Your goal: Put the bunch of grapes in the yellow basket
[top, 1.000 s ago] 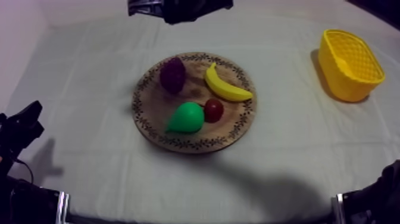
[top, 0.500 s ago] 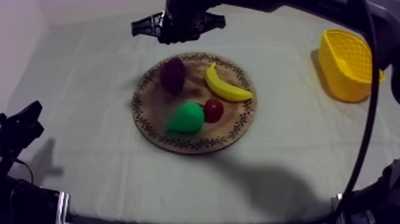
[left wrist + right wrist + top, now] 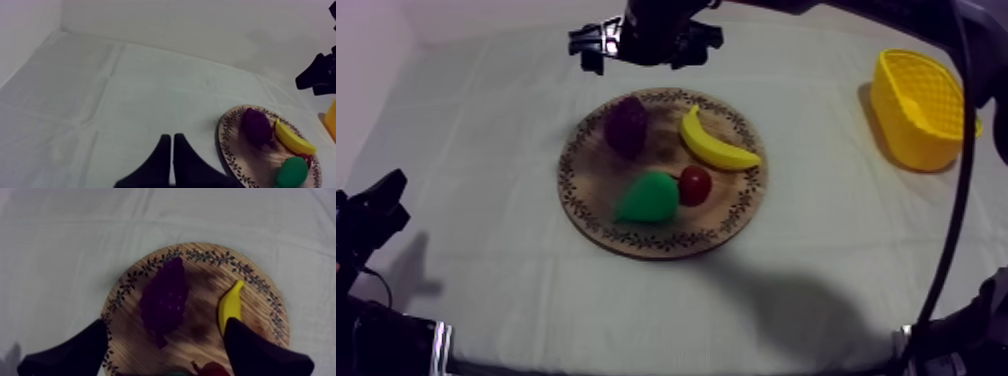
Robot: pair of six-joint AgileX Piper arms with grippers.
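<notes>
Right gripper positioned above bunch of grapes on wooden board — fingers spread wide. Left gripper kept aside — fingers pressed together.

On our surface the wooden board sits in the middle, with the basket well apart to its right, farther back. On the board the bunch of grapes lies far left, the banana far right, the pear nearer us, and the small red fruit touches the pear's right side. Our right pincer hangs by the board's far rim; our left pincer sits near left.
</notes>
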